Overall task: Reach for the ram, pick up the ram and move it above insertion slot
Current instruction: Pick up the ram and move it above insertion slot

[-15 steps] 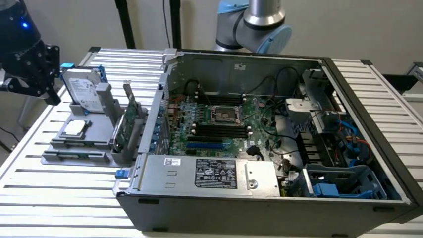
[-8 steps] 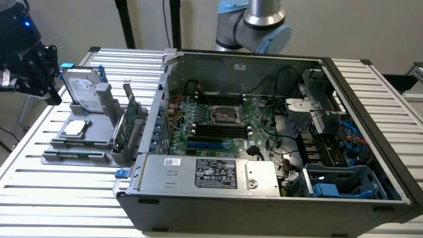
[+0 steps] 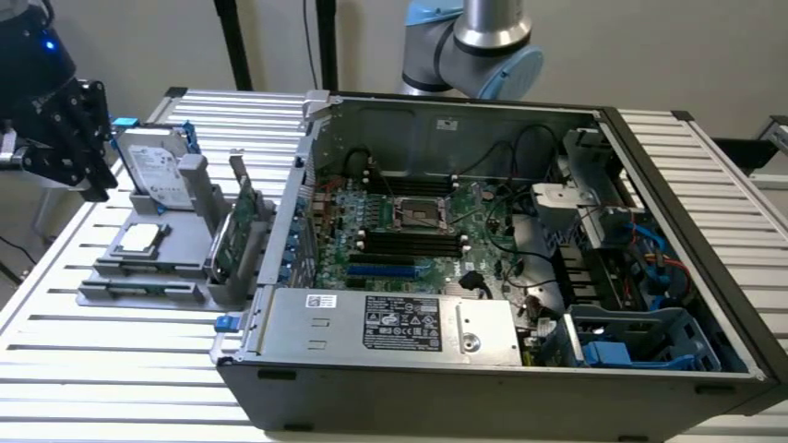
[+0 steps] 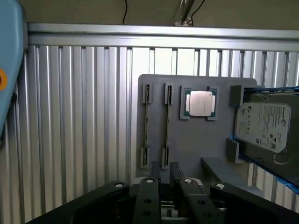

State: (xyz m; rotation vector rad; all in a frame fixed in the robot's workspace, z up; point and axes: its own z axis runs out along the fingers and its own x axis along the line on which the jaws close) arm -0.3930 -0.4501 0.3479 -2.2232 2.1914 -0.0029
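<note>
Ram (image 4: 167, 126) on edge, near tool (image 4: 164, 175)

Table (image 3: 111, 369): silver, ribbed in parallel slats.
Tray (image 4: 196, 140): plain flat grey.
Ram (image 4: 146, 123), seen edge-on: thin dull grey-green line.
Drive (image 4: 264, 123): silver, white label with dark print, blue rail along its edge.
CPU (image 4: 202, 102): silver lid, green border.
Card (image 3: 246, 217): green.
Motherboard (image 3: 335, 268): green.
Slots (image 3: 412, 242): black.
Blue slot (image 3: 382, 271): bright blue.
Case (image 3: 493, 397): dark grey.
PSU (image 3: 320, 328): silver, black label with white print.
Gripper (image 3: 62, 138): black.
Arm (image 3: 474, 46): grey, light-blue caps.
</note>
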